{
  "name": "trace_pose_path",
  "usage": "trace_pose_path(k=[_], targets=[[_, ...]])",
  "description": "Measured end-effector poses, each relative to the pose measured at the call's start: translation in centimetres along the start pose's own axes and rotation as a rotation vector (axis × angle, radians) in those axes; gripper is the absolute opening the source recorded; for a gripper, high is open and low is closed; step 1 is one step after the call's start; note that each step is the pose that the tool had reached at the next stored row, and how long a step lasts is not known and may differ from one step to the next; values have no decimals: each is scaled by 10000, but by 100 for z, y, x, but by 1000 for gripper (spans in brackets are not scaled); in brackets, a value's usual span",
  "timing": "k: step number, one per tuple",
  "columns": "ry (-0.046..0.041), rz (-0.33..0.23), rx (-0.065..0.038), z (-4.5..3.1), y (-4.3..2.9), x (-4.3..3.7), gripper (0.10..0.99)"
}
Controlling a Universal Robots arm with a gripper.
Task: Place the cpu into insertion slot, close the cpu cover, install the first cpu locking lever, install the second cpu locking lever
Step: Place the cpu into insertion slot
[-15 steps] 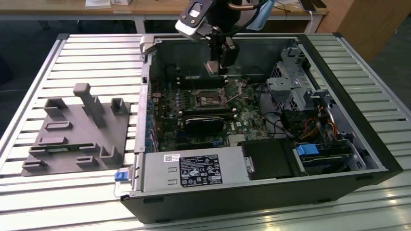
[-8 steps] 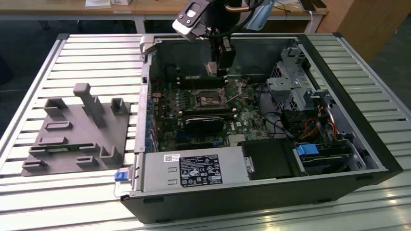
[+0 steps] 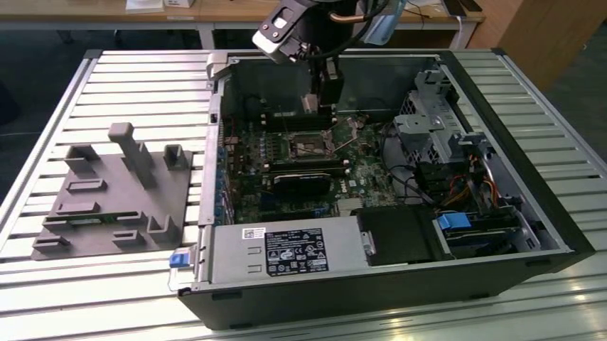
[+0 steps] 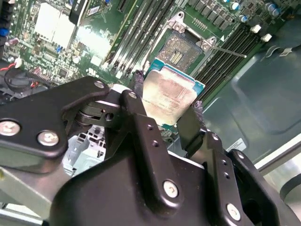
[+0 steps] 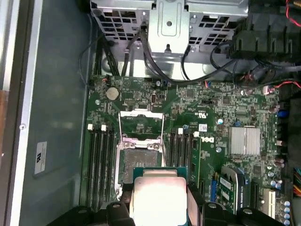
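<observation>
My gripper is shut on the cpu, a flat square chip with a silver-beige face, pinched at two opposite edges by black fingers. In the first wrist view the cpu hangs just short of the insertion slot, whose dark centre is exposed. The cpu cover, a thin silver frame, is swung open on the slot's far side. A thin metal lever sticks out beside the insertion slot. In the exterior view the gripper hangs inside the open case, above the insertion slot.
Black memory slots flank the socket on both sides. A black heatsink block, a labelled silver power supply and a drive cage with cables crowd the case. A grey fixture stands on the slatted table at the exterior view's left.
</observation>
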State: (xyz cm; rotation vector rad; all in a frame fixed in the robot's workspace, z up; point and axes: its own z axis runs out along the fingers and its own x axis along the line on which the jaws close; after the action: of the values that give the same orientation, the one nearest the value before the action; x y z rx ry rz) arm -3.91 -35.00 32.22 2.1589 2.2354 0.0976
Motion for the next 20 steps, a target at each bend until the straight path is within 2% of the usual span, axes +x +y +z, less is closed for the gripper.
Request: trace_pose_path(k=[8,20], targets=[[-47,17,-4,121,-5,-2,533],[-48,17,-4,301,-17,-6,533]])
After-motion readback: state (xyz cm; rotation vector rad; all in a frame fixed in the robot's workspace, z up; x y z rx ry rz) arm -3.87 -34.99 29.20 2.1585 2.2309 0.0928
